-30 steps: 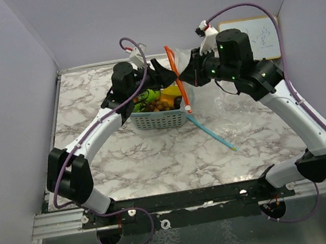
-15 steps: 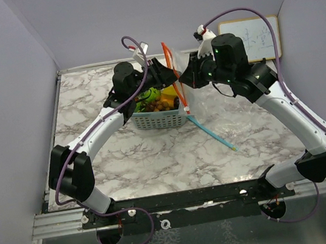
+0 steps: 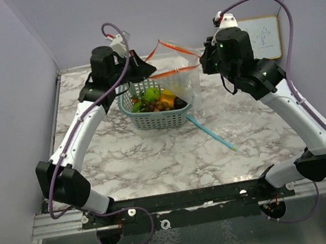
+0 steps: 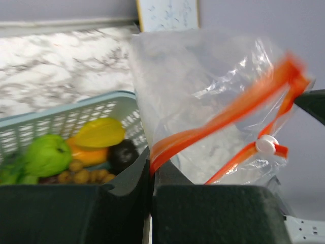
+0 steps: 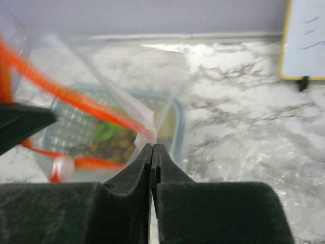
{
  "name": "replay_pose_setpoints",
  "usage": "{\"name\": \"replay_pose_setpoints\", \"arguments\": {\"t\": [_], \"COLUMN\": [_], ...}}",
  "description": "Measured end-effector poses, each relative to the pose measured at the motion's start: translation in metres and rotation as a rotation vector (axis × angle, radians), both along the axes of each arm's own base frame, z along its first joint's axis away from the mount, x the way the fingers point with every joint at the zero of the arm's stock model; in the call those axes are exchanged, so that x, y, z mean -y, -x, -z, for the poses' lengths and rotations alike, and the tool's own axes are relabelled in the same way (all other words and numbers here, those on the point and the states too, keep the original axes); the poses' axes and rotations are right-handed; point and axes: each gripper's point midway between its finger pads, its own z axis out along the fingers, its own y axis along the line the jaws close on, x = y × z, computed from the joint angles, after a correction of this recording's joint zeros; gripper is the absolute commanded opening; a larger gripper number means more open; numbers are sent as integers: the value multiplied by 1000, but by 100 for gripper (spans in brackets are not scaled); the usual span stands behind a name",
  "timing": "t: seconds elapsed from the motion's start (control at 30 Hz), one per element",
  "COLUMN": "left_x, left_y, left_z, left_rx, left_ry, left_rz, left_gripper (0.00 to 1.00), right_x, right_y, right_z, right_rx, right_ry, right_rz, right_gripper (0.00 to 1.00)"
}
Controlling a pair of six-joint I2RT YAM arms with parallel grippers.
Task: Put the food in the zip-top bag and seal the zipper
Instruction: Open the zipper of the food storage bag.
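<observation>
Both my left claw (image 4: 151, 165) and right claw (image 5: 152, 148) are clamped shut on the orange rim of the zip-top bag (image 4: 203, 91), stretching it above the basket's (image 3: 157, 121) far edge, I judge to ready its mouth. The food (image 3: 158, 100) lies inside that basket.

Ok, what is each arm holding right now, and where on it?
Both hold the zip-top bag: left gripper pinches one side of its orange-rimmed mouth, right gripper the opposite side.

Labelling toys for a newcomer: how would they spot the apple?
On the marble table, find the teal mesh basket by the clear bag. The apple lies inside it: round, bright green, while its neighbours are yellow, brown and dark purple.
</observation>
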Motion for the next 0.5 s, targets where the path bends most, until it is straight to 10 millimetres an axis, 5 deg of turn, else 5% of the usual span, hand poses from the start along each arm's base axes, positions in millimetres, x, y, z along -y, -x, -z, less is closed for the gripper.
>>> {"name": "replay_pose_setpoints", "arguments": {"t": [0.1,0.23,0.43,0.5], "left_x": [-39,-67,-112,-136], "left_y": [-1,11,29,35], "left_z": [-28,-63,-103,-110], "left_rx": [69,167,289,308], "left_ry": [-64,-163,-310,-374], "left_rz": [-98,-171,-332,-430], "left_gripper": [0,0,0,0], "right_x": [14,16,-47,-69], "right_y": [-8,-27,-59,-64], "right_z": [-15,-18,8,22], "right_rx": [46,63,33,4], "right_ry": [24,45,-15,-31], "right_rz": [80,137,-54,-139], "right_gripper": [2,2,3,16]}}
